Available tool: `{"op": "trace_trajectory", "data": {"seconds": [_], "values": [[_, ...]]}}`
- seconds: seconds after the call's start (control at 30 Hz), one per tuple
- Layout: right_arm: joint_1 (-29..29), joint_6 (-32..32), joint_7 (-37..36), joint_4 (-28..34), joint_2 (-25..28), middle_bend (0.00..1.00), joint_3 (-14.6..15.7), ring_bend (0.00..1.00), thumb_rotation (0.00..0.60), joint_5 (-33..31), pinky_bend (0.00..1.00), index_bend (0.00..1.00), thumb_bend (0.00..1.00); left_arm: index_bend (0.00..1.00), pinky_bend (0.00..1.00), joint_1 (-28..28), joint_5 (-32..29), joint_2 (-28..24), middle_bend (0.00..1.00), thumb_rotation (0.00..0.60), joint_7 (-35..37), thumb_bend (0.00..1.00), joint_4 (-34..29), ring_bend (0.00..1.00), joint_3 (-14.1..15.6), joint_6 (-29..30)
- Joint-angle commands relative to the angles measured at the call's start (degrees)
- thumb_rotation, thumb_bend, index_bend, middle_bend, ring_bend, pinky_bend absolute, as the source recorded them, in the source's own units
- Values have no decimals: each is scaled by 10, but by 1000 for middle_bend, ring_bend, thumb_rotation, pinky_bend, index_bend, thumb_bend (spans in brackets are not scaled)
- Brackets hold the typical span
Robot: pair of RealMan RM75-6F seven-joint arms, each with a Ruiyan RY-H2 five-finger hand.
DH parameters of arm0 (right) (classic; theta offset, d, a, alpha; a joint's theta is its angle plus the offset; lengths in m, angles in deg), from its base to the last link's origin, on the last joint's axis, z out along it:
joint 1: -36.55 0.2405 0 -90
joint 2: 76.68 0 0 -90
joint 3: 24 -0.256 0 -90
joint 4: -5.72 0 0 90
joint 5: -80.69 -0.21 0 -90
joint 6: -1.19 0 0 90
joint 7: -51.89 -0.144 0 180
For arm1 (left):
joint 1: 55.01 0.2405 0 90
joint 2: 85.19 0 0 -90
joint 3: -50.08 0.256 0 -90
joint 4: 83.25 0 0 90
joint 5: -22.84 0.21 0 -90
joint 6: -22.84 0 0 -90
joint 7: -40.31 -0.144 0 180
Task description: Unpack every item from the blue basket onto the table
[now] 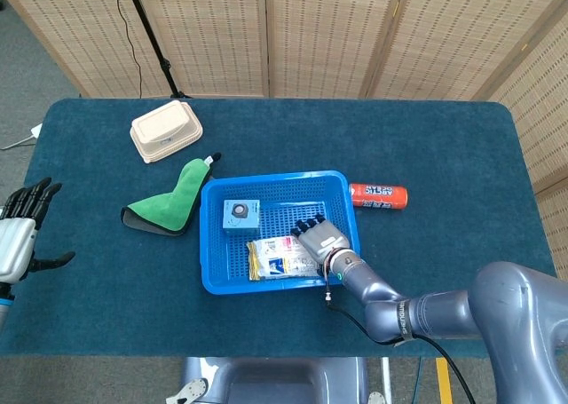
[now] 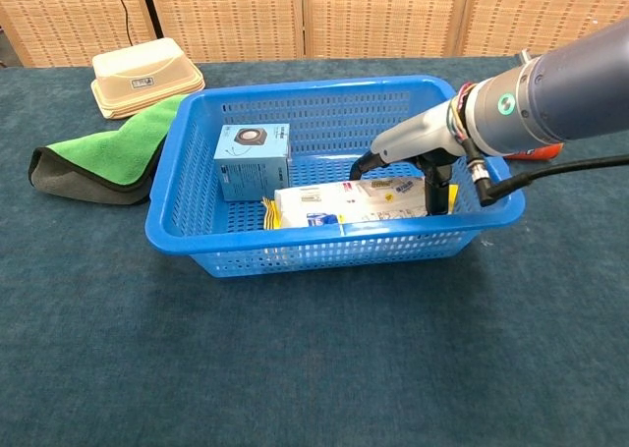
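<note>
Light's bright and even on my end, soft overhead stuff, barely any shadows on the bench (image 1: 461, 155). Both feeds look sharp, no glare, no blur, edges look straight to me.

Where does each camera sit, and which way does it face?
Head view: high above, looking steeply down on the whole table; shows the left hand and the right hand.
Chest view: low at the table's near edge, facing forward; shows only the right hand.
Shared: blue basket, right hand, green cloth.
</note>
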Motion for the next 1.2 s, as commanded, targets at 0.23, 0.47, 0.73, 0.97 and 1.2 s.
{"op": "trace_trajectory", "data": {"seconds": [0.23, 0.47, 0.73, 0.97, 1.2], "values": [[-64, -50, -43, -72, -48, 415, -18, 394, 600, 113, 538, 400, 0, 0, 0, 0, 0, 1, 0, 600, -1, 112, 0, 0, 1, 0], [-110, -78, -109, -42, -19, 578, -65, 552, 600, 229, 663, 593, 299, 0, 0, -2, -3, 3, 0, 600, -8, 111, 0, 0, 0, -1], [-131, -114, -129, 19, 43, 579, -112, 554, 600, 280, 663, 593, 358, 0, 0, -2, -4, 4, 0, 600, -13, 111, -2, 0, 1, -2], [-155, -151, -121, 1, 91, 580, -142, 554, 600, 273, 662, 591, 360, 0, 0, -1, 2, 5, 0, 600, -18, 112, -5, 0, 4, 0], [-191, -156, -135, -136, 67, 580, -149, 559, 600, 261, 662, 591, 364, 0, 0, -1, 2, 8, 0, 600, -25, 111, -6, 0, 6, 1]]}}
